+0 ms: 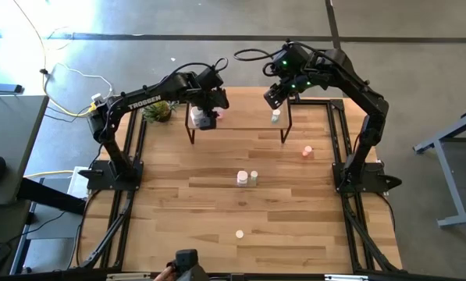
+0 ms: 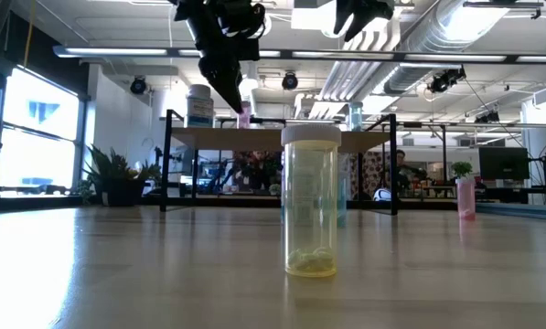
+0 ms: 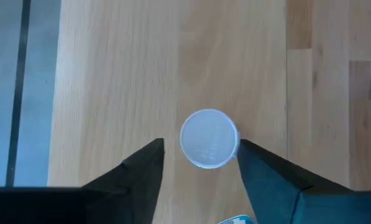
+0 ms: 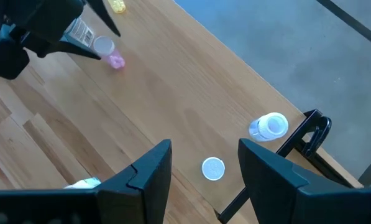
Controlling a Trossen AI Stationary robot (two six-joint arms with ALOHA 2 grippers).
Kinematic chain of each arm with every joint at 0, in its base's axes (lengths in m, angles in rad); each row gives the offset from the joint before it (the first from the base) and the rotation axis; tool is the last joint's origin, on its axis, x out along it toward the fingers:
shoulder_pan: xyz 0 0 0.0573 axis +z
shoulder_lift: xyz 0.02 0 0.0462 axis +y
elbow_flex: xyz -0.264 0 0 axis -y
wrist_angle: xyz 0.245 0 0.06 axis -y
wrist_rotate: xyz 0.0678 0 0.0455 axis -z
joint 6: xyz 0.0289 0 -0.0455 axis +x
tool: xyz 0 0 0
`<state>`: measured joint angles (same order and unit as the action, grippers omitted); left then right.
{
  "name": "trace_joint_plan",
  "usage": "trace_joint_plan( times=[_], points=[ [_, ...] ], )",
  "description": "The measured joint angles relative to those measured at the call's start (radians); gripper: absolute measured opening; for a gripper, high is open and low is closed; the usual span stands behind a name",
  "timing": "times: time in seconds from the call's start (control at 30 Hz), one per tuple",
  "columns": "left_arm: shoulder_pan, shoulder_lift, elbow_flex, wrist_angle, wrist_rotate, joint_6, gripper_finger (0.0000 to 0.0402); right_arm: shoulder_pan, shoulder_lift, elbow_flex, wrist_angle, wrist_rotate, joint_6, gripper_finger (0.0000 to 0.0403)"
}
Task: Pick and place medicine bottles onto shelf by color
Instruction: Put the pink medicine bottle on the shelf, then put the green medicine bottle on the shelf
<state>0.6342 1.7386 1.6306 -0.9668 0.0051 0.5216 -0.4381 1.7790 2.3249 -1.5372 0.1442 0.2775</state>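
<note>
While the left end effector point(image 3: 201, 163) hovers half open above the shelf point(image 1: 240, 117), a white-capped bottle point(image 3: 209, 138) stands upright between its fingers, slightly toward 1 o'clock. The right end effector point(image 4: 204, 167), also open and empty, waits over the shelf's right end.

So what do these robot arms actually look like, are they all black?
Mostly, yes. Both are dark, slender, jointed arms on black bases at the table's sides. The left arm carries white TROSSEN lettering; the right arm shows small green lights and a looping black cable near its wrist. Each ends in two dark, wedge-shaped fingers, as on the right gripper.
</note>
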Motion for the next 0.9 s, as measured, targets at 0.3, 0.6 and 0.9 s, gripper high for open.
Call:
trace_joint_plan(
  times=[0.3, 0.6, 0.9],
  points=[
    [0.000, -0.001, 0.076, -0.011, -0.002, -0.074, 0.0224, 0.002, -0.011, 0.000, 0.000, -0.004, -0.088, 0.0177],
    [-0.005, -0.059, 0.117, -0.018, -0.001, -0.147, 0.0219, 0.016, -0.060, 0.000, -0.010, -0.022, -0.182, 0.0177],
    [-0.039, -0.165, 0.117, -0.027, 0.001, -0.306, 0.0216, 0.020, -0.072, -0.008, -0.031, -0.090, -0.254, 0.0177]
  ],
)
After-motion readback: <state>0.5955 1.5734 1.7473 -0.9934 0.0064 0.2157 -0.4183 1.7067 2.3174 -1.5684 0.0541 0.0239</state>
